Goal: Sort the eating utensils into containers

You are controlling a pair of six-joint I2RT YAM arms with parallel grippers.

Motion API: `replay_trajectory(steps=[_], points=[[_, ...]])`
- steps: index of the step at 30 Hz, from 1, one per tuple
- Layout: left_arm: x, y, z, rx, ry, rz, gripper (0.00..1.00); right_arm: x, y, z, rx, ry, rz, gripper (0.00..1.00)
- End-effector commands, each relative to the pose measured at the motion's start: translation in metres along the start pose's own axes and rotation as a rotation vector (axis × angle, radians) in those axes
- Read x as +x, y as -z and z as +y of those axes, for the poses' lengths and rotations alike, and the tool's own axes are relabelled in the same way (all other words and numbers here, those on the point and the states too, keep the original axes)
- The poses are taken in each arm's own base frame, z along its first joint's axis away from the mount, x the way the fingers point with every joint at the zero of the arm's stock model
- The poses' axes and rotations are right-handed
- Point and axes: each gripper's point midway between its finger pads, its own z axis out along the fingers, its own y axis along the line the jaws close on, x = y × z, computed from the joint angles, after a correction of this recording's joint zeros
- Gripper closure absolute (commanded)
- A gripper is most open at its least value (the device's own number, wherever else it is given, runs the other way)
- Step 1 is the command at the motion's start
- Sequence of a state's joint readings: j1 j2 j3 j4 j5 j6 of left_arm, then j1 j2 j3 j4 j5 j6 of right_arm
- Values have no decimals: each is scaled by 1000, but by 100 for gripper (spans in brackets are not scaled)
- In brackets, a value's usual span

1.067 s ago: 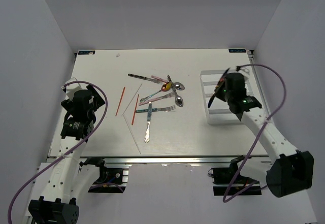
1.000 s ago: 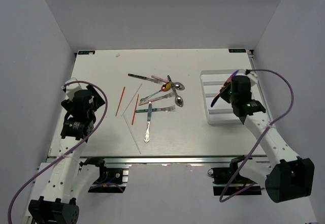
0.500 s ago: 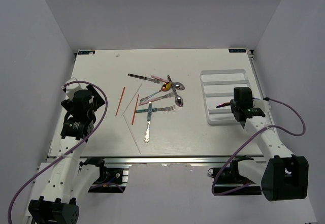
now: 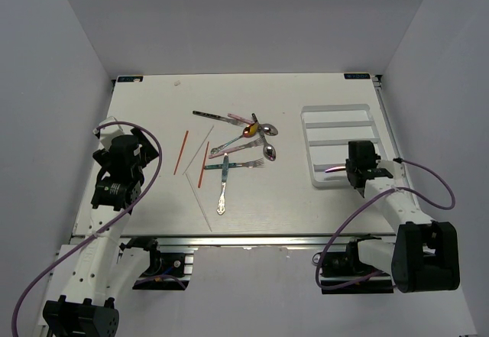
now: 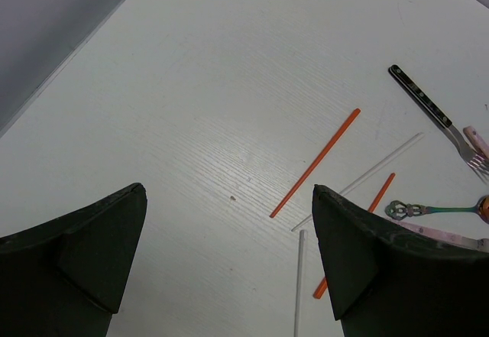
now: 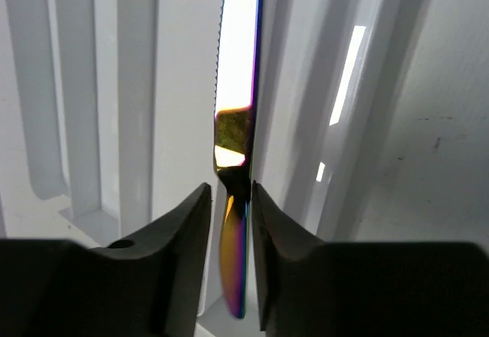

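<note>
An iridescent knife [image 6: 235, 85] lies along the nearest compartment of the white tray [image 4: 340, 111], seen as a purple streak [image 4: 335, 170] in the top view. My right gripper [image 6: 231, 192] straddles its gold-purple handle, jaws slightly apart, with a gap on the left side. The other eating utensils [image 4: 244, 142] lie heaped mid-table: spoons, forks and a knife. Two red chopsticks [image 4: 181, 152] and two white chopsticks [image 4: 200, 196] lie left of the heap. My left gripper [image 4: 136, 147] hovers wide open at the left, holding nothing. Its wrist view shows a red chopstick [image 5: 315, 163].
A silver knife [image 4: 222, 196] lies at the front of the heap. A black-handled fork [image 5: 424, 104] sits at the far side of the heap. The tray's divider walls [image 6: 137, 85] run close on both sides of my right fingers.
My right arm swung down and toward the near edge, laying the knife into the tray's nearest compartment. Its jaws have widened a little off the handle. The left arm stayed still.
</note>
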State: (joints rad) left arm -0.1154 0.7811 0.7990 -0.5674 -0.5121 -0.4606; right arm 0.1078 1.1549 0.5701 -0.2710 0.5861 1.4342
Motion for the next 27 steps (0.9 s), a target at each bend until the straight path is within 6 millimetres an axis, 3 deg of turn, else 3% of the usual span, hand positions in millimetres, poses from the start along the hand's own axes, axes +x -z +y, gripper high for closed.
replay_trajectory(steps=[1,2,3,6,10,12,13,14,15,16,17,18,19,21,22,23,27], points=[[-10,4,-5,23,8,-21,2,-9,-2,14,-69,-20,-41,63],[-9,4,-6,25,6,-19,2,-9,-1,17,-84,-26,-35,61],[-10,4,-6,26,7,-20,2,-9,-1,18,-87,-24,-32,44],[-9,3,-7,29,5,-17,2,-10,3,25,-105,-5,-14,31],[-5,2,-19,94,-10,3,2,-14,20,49,-183,37,19,28],[6,0,-36,182,-28,53,2,-18,39,79,-298,84,31,28],[10,-1,-45,214,-37,79,2,-13,48,90,-354,192,64,28],[17,0,-55,248,-43,117,2,-15,63,116,-425,248,75,28],[36,-7,-60,229,-80,195,2,-11,70,124,-443,328,98,28],[51,2,-83,282,-129,230,2,-1,80,131,-473,411,152,27],[49,3,-94,254,-130,209,2,5,92,151,-526,540,167,27],[59,9,-108,259,-164,219,2,14,98,156,-553,614,199,27],[89,16,-131,285,-251,272,2,25,104,149,-544,685,253,27],[103,21,-152,282,-268,307,2,45,118,148,-583,807,284,26],[122,25,-162,286,-316,339,2,52,123,143,-593,837,302,26],[127,27,-166,280,-304,343,2,61,136,141,-641,865,322,26],[163,31,-175,337,-304,396,2,78,146,120,-696,942,394,24]])
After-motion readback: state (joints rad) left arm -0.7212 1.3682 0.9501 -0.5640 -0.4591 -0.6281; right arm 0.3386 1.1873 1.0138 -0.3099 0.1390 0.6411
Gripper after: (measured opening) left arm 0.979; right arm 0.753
